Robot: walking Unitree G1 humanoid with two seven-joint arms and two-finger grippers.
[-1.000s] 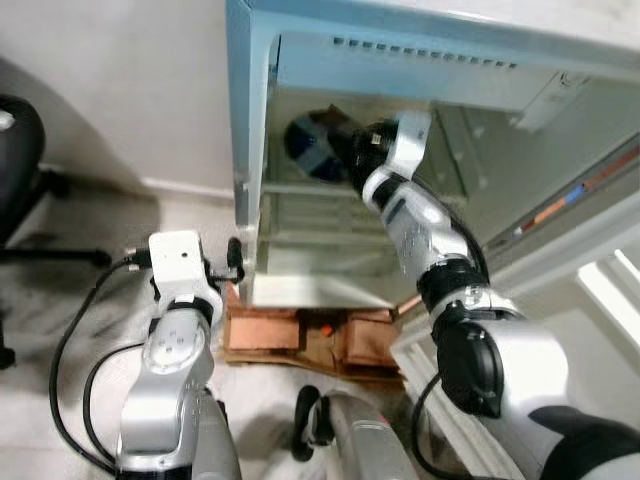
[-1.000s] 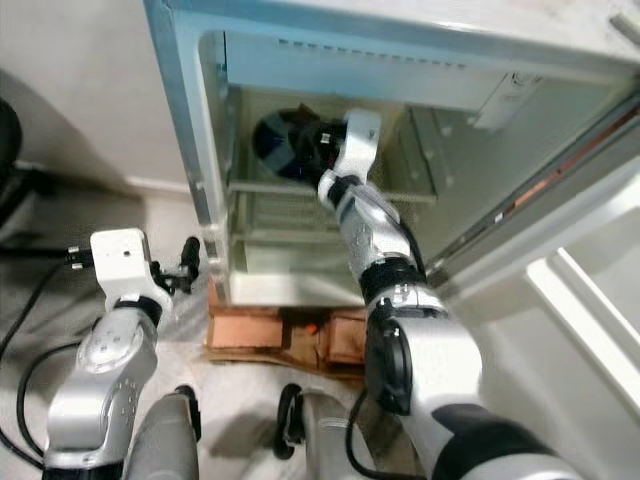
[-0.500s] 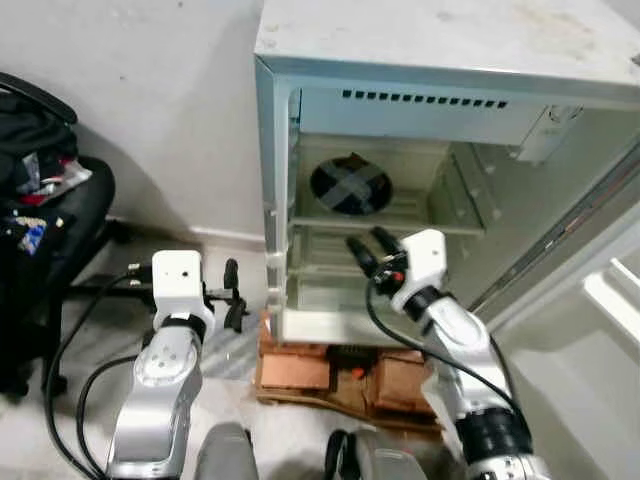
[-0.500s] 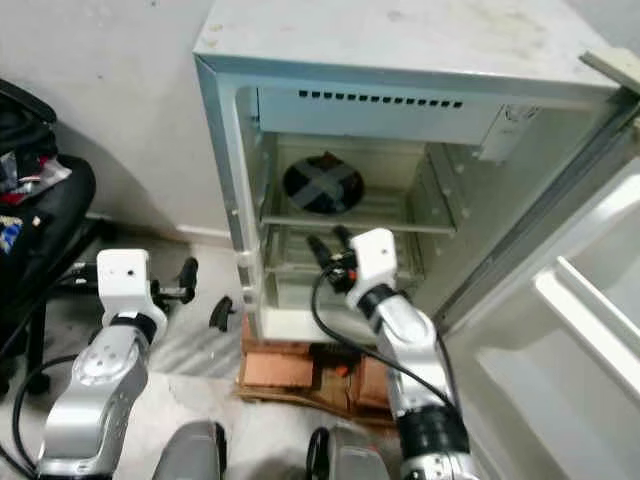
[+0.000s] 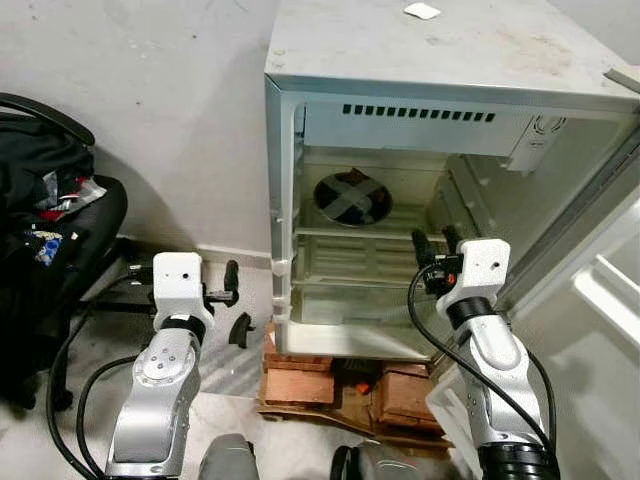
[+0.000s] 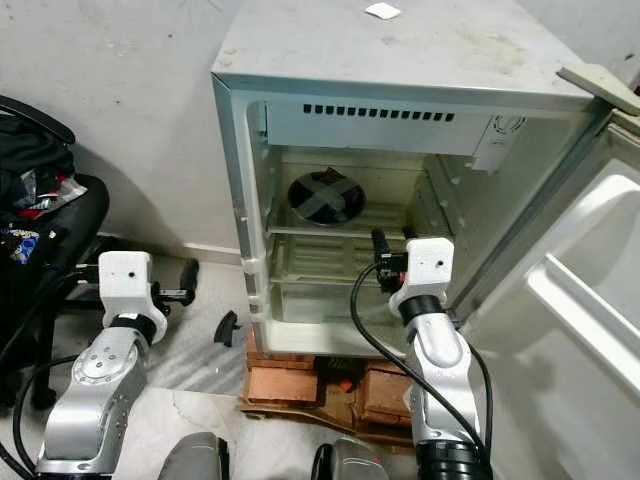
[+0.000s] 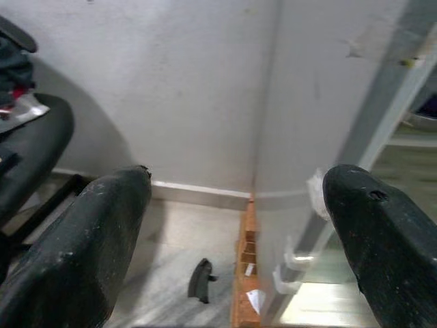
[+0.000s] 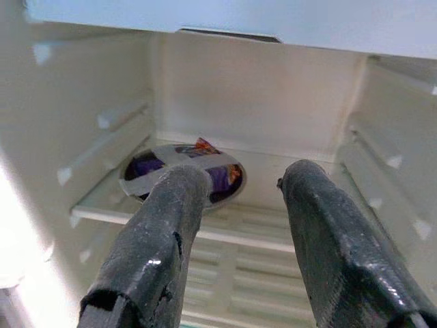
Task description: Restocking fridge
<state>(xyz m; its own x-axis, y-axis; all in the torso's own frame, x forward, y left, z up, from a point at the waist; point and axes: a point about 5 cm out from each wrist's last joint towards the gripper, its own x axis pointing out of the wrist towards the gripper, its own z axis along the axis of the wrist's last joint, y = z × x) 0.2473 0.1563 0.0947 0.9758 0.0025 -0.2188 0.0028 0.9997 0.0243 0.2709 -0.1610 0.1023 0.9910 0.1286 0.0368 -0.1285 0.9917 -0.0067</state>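
Small white fridge (image 5: 420, 60), door (image 6: 590, 290) swung open toward 3 o'clock. Cabinet stands on reddish-brown bricks (image 5: 300, 375) over a pale floor. Scrap of white paper (image 5: 421, 11) on the fridge top, near the back edge.

Task item: round dark container with a grey X across its lid (image 5: 352, 197), on the upper shelf (image 5: 400, 232), left-rear part of the compartment. In the right wrist view the container (image 8: 183, 171) lies flat on the shelf, purple contents and an orange bit showing through the lid. Nothing touches it.

Right gripper (image 5: 432, 242): held in front of the open compartment, at about 4 o'clock from the container and well apart from it, fingers pointing into the fridge. The two black fingers (image 8: 160, 239) stand parted, nothing between them.

Left gripper (image 5: 236, 295): outside the fridge, at 9 o'clock from the cabinet's left front edge, near it but not touching. Left wrist view shows its fingers (image 7: 82, 239) spread wide and empty, looking at the wall and the fridge's side panel. Small black piece (image 7: 200, 279) lies on the floor beside the bricks.

At 9 o'clock of the scene: black office chair (image 5: 95, 215) loaded with a dark bag (image 5: 35, 170) and some colourful packets. Black cables (image 5: 70, 360) loop from the left arm.
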